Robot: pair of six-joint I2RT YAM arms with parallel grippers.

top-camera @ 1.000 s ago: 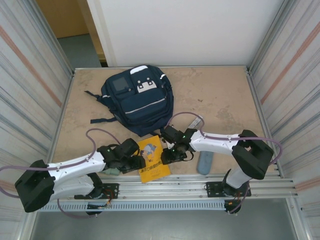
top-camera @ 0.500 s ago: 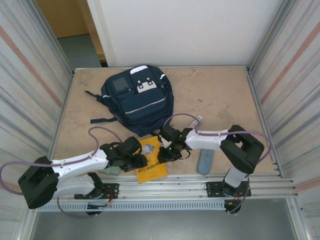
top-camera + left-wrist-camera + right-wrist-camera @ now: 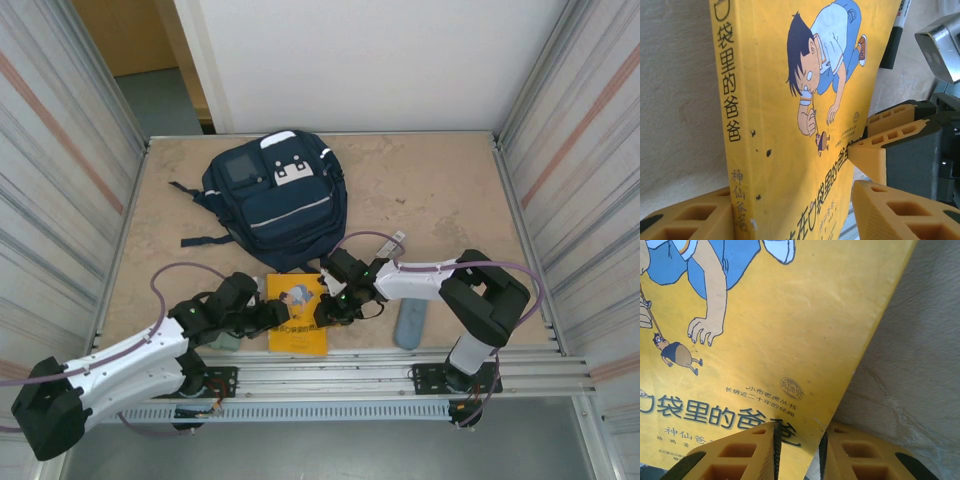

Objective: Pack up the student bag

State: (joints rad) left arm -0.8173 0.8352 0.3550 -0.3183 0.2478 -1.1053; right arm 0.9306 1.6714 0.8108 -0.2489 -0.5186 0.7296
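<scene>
Top external view, from the left: the left arm reaches in low from the near-left corner, and the left pincer (image 3: 268,316) sits at the left edge of a yellow book (image 3: 297,318). A small pale green wallet (image 3: 224,342) lies partly under that arm. Further back, on the left-centre of the counter (image 3: 440,190), the student bag (image 3: 285,205) lies flat with its front pockets facing up and its dark straps spread to the left. Its near end is just beyond the book's far edge, and neither pincer touches it.

The left wrist view shows the book's spine and cartoon cover running between that pincer's orange fingers (image 3: 685,220). They stand well apart on either side of the book's near end, and I cannot tell whether they press on it.

At the book's right edge is the right pincer (image 3: 328,308). In the right wrist view its jaws are drawn close together, with the book's corner in the narrow gap, clenched on it.

Beyond the right arm lies a light marker (image 3: 392,243). A grey-blue oblong pencil case (image 3: 410,323) rests near the front edge, right of the book.
</scene>
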